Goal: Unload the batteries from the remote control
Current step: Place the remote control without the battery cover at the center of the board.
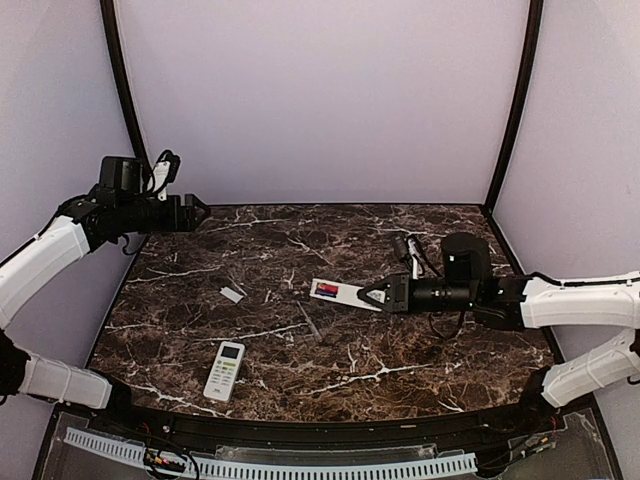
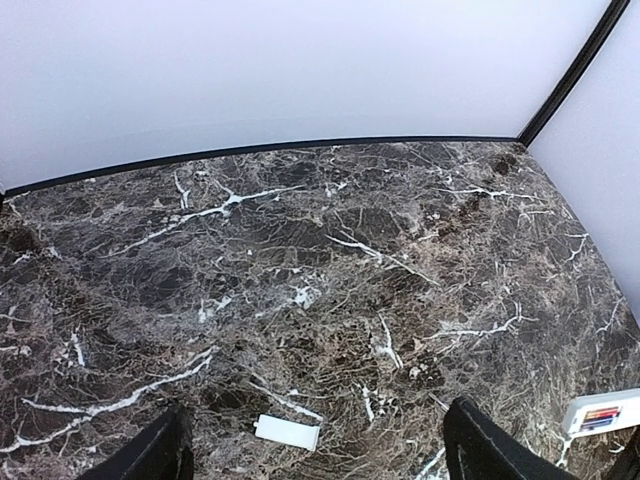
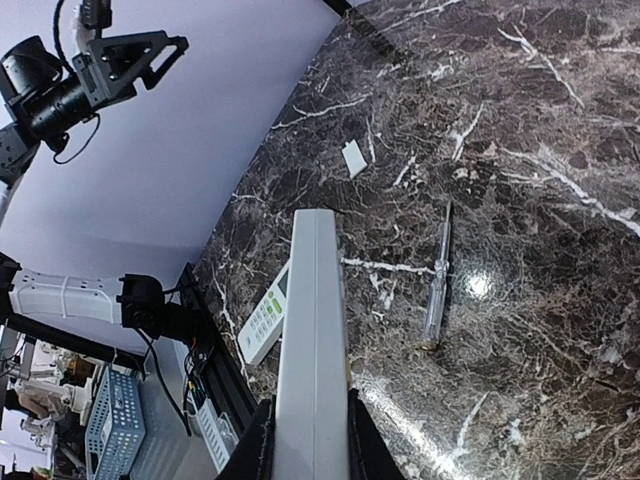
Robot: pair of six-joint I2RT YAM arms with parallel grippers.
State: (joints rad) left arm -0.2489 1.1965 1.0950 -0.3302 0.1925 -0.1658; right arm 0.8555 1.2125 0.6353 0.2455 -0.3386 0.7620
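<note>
The right pincer (image 1: 378, 296) is clamped on one end of the remote (image 1: 352, 294), with a finger (image 3: 260, 445) on each broad face. The remote's long axis carries straight on from that forearm, running roughly left to right across the surface (image 1: 420, 355) at a slight skew. The batteries (image 1: 327, 291) sit in the open bay at the other end, the end farthest from the right pincer. They show as red and darker stripes lying lengthwise along the remote. The right wrist view shows only bare casing, so the bay is hidden from there.

The left pincer (image 1: 197, 212) stands wide and empty, held high over the far-left corner and pointing to the right. From it the batteries lie to the right, lower down and nearer the arm bases, well apart. In its own wrist view the bay only just shows at the lower right edge, outside the right finger.

The right arm is the nearer one, but it is busy holding. The job of extracting therefore likely falls to the left arm, which would need to drop, swing right, and meet the bay's open end head-on.

A small white cover (image 1: 232, 294) lies on the surface between the left pincer and the bay (roughly under the likely path). A second remote (image 1: 225, 370) lies face up near the front edge, clear of it.
</note>
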